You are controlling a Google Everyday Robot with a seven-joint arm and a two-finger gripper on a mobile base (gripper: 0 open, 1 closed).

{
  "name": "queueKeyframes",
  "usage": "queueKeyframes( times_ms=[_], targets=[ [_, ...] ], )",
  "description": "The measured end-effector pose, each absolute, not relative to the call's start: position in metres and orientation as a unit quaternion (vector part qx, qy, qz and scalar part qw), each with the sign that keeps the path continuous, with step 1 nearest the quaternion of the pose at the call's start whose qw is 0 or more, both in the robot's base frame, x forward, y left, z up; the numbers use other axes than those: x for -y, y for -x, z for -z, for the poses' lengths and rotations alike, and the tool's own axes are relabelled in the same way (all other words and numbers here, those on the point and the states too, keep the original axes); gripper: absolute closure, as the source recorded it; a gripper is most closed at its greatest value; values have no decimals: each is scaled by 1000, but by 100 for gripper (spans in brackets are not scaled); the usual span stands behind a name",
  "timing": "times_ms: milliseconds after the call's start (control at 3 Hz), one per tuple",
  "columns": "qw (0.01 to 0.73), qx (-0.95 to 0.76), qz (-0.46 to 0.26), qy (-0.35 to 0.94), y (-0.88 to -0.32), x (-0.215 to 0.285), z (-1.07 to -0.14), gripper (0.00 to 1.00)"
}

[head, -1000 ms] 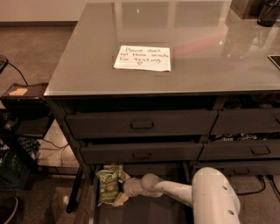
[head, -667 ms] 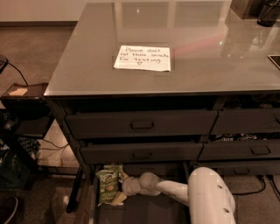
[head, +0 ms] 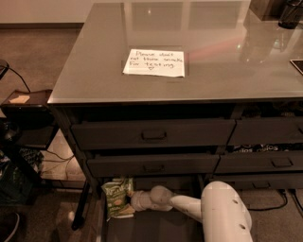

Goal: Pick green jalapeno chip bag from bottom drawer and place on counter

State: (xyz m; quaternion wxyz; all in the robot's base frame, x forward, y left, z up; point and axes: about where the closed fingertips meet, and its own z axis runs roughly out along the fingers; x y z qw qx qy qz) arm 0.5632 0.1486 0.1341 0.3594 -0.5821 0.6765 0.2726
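Observation:
The green jalapeno chip bag (head: 115,197) stands tilted at the left end of the open bottom drawer (head: 151,230), against its left wall. My gripper (head: 132,200) reaches in from the right, low inside the drawer, right against the bag's right edge. My white arm (head: 222,215) comes in from the lower right. The counter (head: 222,71) above is a glossy grey top with a white handwritten note (head: 155,62) on it.
Dark drawer fronts with rectangular handles (head: 154,134) sit above the open drawer. A right-hand drawer (head: 255,148) shows snack bags in its gap. A black side stand (head: 26,101) and cables are at the left. A dark object (head: 291,12) stands on the counter's far right.
My arm has shifted slightly to the left. The gripper stays against the bag, which has barely moved.

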Motion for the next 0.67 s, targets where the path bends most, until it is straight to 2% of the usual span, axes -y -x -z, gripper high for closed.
queueKeyframes(
  times_ms=[667],
  targets=[
    [373,-671,-265,583,-550,-137,-152,89]
  ],
)
